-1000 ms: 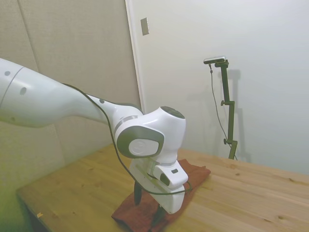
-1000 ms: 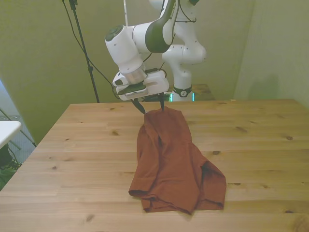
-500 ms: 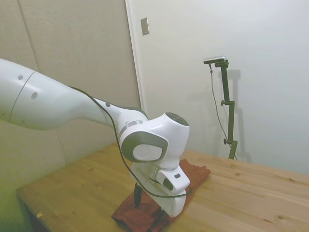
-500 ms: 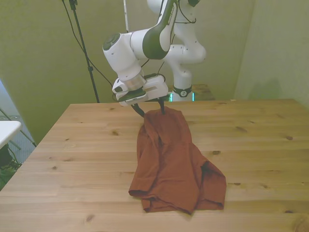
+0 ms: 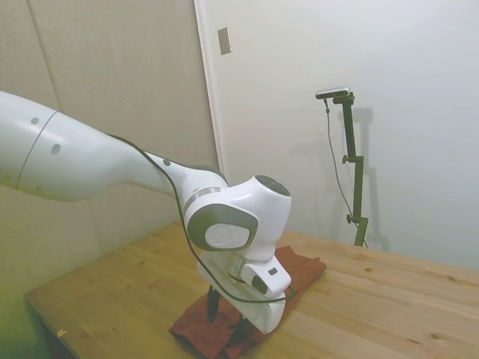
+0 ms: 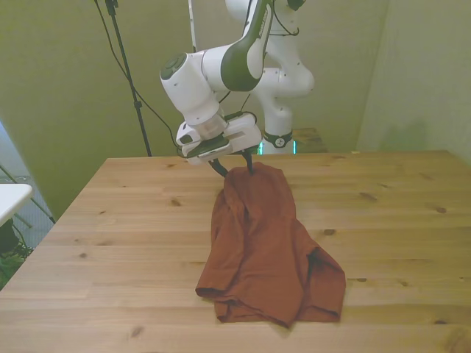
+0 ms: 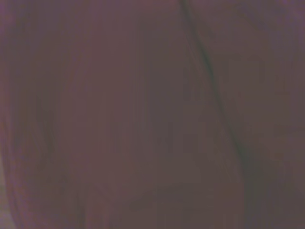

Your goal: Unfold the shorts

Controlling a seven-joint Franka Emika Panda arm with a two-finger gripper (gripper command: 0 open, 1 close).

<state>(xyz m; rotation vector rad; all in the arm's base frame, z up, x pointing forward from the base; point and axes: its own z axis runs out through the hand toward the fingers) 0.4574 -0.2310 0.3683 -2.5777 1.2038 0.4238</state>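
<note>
A: Shorts (image 6: 265, 246) lie bunched mid-table (image 6: 118, 220), one end under the gripper (image 6: 235, 168).

B: Fingers spread, straddling that far edge, tips down at the cloth. Nothing pinched yet, I'd say.

A: Makes sense: grab an edge, then pull the fold open. Wrist camera's all red fabric.
</note>
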